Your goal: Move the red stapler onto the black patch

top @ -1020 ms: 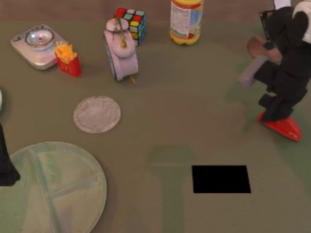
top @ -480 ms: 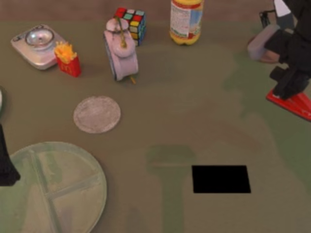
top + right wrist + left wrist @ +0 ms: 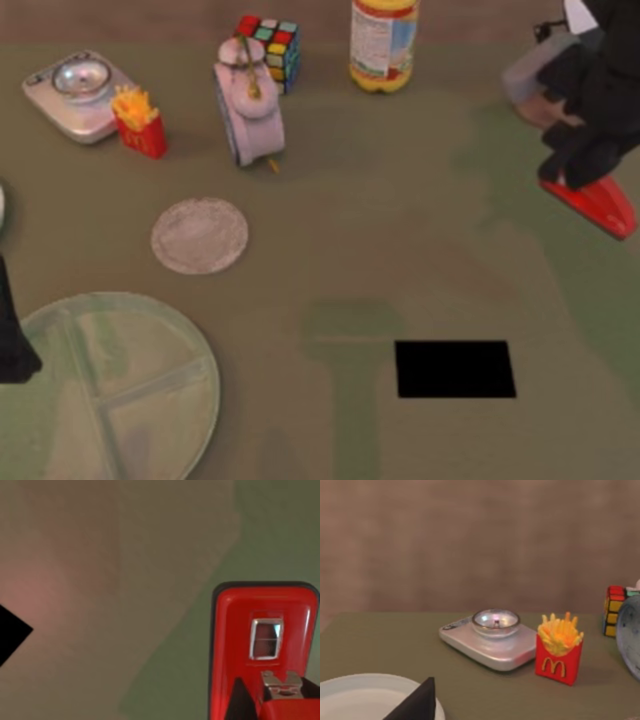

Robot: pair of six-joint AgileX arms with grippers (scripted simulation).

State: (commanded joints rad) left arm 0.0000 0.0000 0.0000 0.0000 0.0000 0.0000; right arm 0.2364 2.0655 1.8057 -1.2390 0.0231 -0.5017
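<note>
The red stapler (image 3: pixel 596 206) hangs at the table's right edge, with my right gripper (image 3: pixel 572 168) shut on its back end from above. The right wrist view shows the stapler's (image 3: pixel 265 640) glossy red body close up, with a dark fingertip (image 3: pixel 241 702) against it. The black patch (image 3: pixel 455 368) lies flat on the table nearer the front, left of the stapler, and only a corner of the patch (image 3: pixel 11 635) shows in the right wrist view. My left gripper (image 3: pixel 12 345) is parked at the left edge, open, one finger (image 3: pixel 415 706) showing over the white plate.
A divided plate (image 3: pixel 110 385) fills the front left, with a round grey disc (image 3: pixel 199 235) behind it. Along the back stand a silver scale (image 3: pixel 78 93), a red fries box (image 3: pixel 139 122), a pink alarm clock (image 3: pixel 248 105), a colour cube (image 3: pixel 270 45) and a yellow bottle (image 3: pixel 383 42).
My right gripper has carried the red stapler off the table, rightward and toward the back edge. The left arm has not moved.
</note>
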